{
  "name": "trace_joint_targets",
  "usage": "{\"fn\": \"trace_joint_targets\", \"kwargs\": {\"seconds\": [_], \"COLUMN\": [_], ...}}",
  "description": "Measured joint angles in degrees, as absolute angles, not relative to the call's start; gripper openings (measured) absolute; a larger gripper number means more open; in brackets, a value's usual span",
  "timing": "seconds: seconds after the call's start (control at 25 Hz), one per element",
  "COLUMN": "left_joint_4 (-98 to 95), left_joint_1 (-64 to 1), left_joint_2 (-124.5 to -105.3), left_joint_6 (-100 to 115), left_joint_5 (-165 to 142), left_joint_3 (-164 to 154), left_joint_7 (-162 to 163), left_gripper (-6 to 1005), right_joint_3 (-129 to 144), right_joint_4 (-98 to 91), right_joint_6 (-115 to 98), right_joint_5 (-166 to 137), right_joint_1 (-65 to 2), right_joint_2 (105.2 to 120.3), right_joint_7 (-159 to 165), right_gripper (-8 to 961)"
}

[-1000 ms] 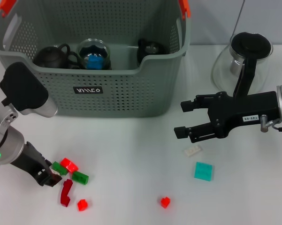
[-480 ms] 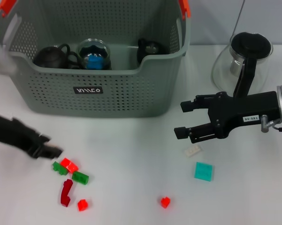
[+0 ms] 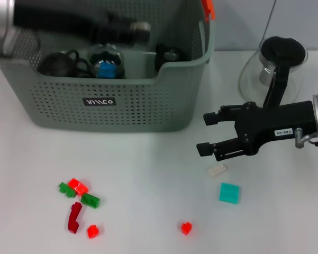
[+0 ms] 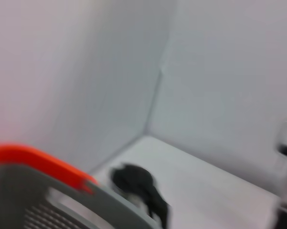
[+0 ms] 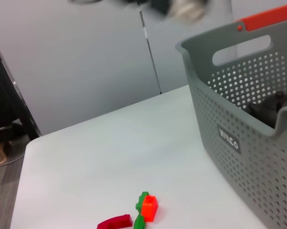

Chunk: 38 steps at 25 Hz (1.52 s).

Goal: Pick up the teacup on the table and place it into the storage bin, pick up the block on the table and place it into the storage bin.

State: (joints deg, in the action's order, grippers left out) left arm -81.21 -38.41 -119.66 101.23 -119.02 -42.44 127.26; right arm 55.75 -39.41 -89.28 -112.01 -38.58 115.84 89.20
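Note:
The storage bin, grey-green and perforated, stands at the back left with an orange clip. Inside it lie a dark teapot, a glass cup with blue inside and a dark teacup. No teacup shows on the bare table. My left gripper is a blur above the bin's inside. Blocks lie at the front left: green, red and dark red. My right gripper hangs open right of the bin, above a small white block.
A glass carafe with a black lid stands at the back right behind my right arm. A teal square piece and a lone red block lie in front of the right gripper. In the right wrist view the bin fills one side.
My left arm has swung up from the blocks at the front left to above the bin. The blocks on the table look unmoved. The right arm has stayed still.

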Motion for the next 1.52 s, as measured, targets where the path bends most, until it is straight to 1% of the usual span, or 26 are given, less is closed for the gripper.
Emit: {"fn": "trace_joint_targets", "kwargs": {"seconds": [0.04,0.16,0.28,0.36,0.48,0.64,0.72,0.84,0.96,1.12,1.28,1.44,1.52], "left_joint_4": [-76.6,-69.9,-64.6,-63.0,-63.7,-65.5,-69.0,-74.0,-79.4,-84.6,-90.2,-96.2,-97.4], "left_joint_1": [-41.6,-45.1,-46.9,-47.4,-47.0,-46.3,-44.8,-42.2,-38.4,-33.2,-27.3,-23.6,-22.2], "left_joint_2": [-117.93,-115.64,-114.15,-113.75,-113.9,-114.17,-114.65,-115.3,-116.55,-119.13,-120.66,-123.8,-124.53], "left_joint_6": [95.8,89.0,82.0,79.3,78.4,79.1,81.8,89.5,101.5,113.7,114.4,112.2,109.6], "left_joint_5": [-121.3,-124.8,-126.9,-127.6,-127.8,-127.4,-125.5,-120.9,-115.2,-115.8,-122.2,-135.8,-141.1], "left_joint_3": [-43.2,-43.6,-43.5,-43.5,-43.5,-43.4,-43.1,-42.9,-43.2,-45.4,-52.3,-57.9,-61.6], "left_joint_7": [127.9,129.2,130.2,130.5,130.3,130.4,130.3,128.3,121.6,113.4,111.9,110.2,110.8], "left_gripper": [447,465,493,511,539,670,736,946,944,942,940,938,936], "right_joint_3": [55.7,55.7,55.7,55.7,55.7,55.7,55.7,55.6,55.6,55.6,55.6,55.6,55.6], "right_joint_4": [-39.4,-39.5,-39.5,-39.5,-39.6,-39.6,-39.6,-39.6,-39.6,-39.5,-39.4,-39.3,-39.2], "right_joint_6": [-89.4,-89.5,-89.6,-89.6,-89.6,-89.6,-89.6,-89.5,-89.3,-88.9,-88.7,-88.4,-88.3], "right_joint_5": [-112.0,-112.0,-112.1,-112.1,-112.1,-112.1,-112.0,-112.0,-112.0,-111.8,-111.8,-111.9,-111.9], "right_joint_1": [-38.6,-38.6,-38.6,-38.6,-38.7,-38.7,-38.7,-38.8,-38.8,-38.8,-38.9,-39.1,-39.1], "right_joint_2": [115.84,115.84,115.84,115.84,115.84,115.84,115.84,115.84,115.84,115.87,116.01,116.13,116.18], "right_joint_7": [89.2,89.2,89.2,89.2,89.2,89.2,89.2,89.2,89.2,89.2,89.4,89.6,89.7], "right_gripper": [912,912,912,912,912,912,912,912,912,912,912,912,911]}}
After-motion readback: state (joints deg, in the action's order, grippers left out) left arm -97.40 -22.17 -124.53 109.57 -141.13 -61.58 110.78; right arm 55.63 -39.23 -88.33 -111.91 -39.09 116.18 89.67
